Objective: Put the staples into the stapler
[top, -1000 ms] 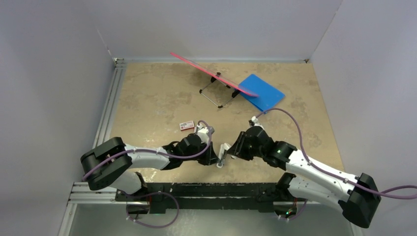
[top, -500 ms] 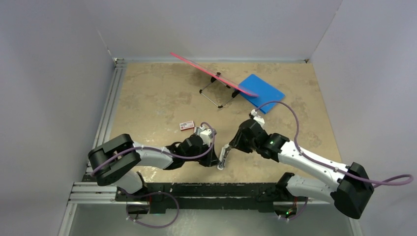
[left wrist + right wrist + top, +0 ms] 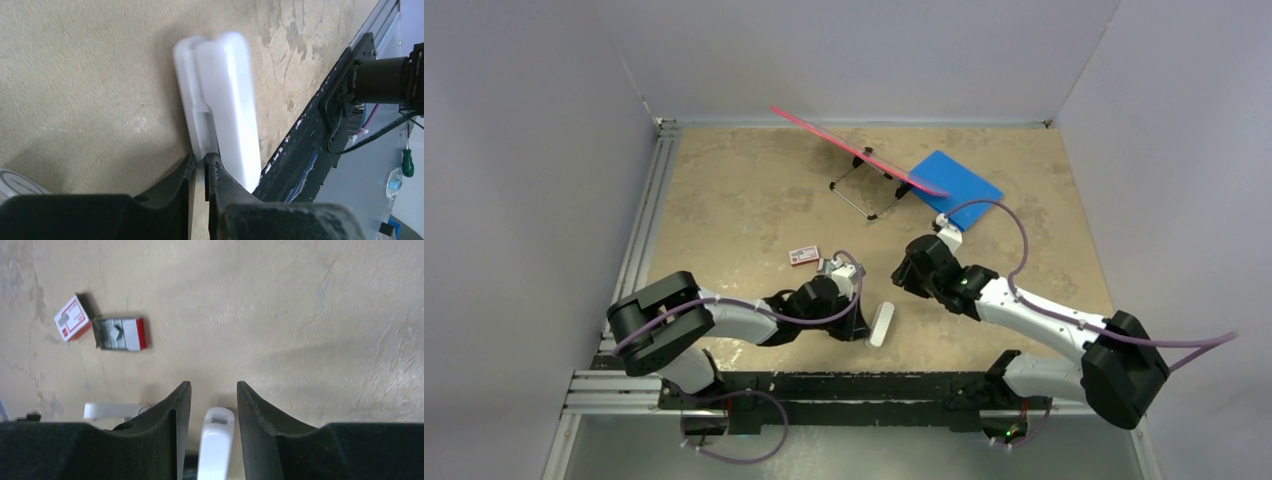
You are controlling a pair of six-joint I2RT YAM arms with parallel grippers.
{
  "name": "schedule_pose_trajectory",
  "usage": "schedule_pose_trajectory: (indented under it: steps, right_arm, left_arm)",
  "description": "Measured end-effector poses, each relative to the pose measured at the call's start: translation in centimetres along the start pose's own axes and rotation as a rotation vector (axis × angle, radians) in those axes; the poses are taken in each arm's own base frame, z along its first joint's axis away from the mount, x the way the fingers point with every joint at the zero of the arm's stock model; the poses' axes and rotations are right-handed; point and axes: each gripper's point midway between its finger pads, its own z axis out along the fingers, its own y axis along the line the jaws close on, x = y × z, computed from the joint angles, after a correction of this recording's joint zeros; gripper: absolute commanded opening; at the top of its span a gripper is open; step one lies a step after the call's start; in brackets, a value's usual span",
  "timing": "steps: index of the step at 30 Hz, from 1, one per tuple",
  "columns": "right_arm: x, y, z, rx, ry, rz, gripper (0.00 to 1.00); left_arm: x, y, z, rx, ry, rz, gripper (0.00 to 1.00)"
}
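1. Your left gripper (image 3: 200, 167) is clenched on the thin edge of the white stapler (image 3: 222, 100).
2. Your right gripper (image 3: 213, 390) hangs released above the stapler.
3. Farther off, the staples (image 3: 112, 333) lie in their opened box (image 3: 132, 333), apart from the stapler.

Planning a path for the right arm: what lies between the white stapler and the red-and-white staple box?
The left arm's wrist and its end effector stand between the stapler and the staple box, as the top external view shows.
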Motion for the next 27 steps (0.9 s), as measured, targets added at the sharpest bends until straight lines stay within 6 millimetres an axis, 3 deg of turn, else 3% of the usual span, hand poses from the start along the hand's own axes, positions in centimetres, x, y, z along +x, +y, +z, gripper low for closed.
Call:
schedule_pose_trajectory:
  steps: [4,9,17,23,27]
  right_arm:
    - [-0.9,-0.1,0.9,0.012,-0.039,-0.002,0.42]
    - [-0.6,0.2,1.6,0.0,-0.027,-0.024,0.44]
    - [0.5,-0.4,-0.6,-0.065,0.009,-0.01,0.61]
    - [3.3,-1.3,-2.2,-0.133,0.095,-0.023,0.65]
    - [6.4,-0.3,-3.6,-0.175,0.179,-0.058,0.66]
  left_arm:
    - [0.5,0.1,0.1,-0.007,0.014,0.002,0.0]
    - [0.6,0.3,0.1,-0.02,0.019,-0.008,0.0]
    - [0.8,0.2,0.1,-0.037,0.031,-0.105,0.0]
    - [1.6,-0.6,0.6,-0.023,0.063,-0.221,0.0]
    - [1.8,-1.2,1.1,-0.023,0.071,-0.262,0.0]
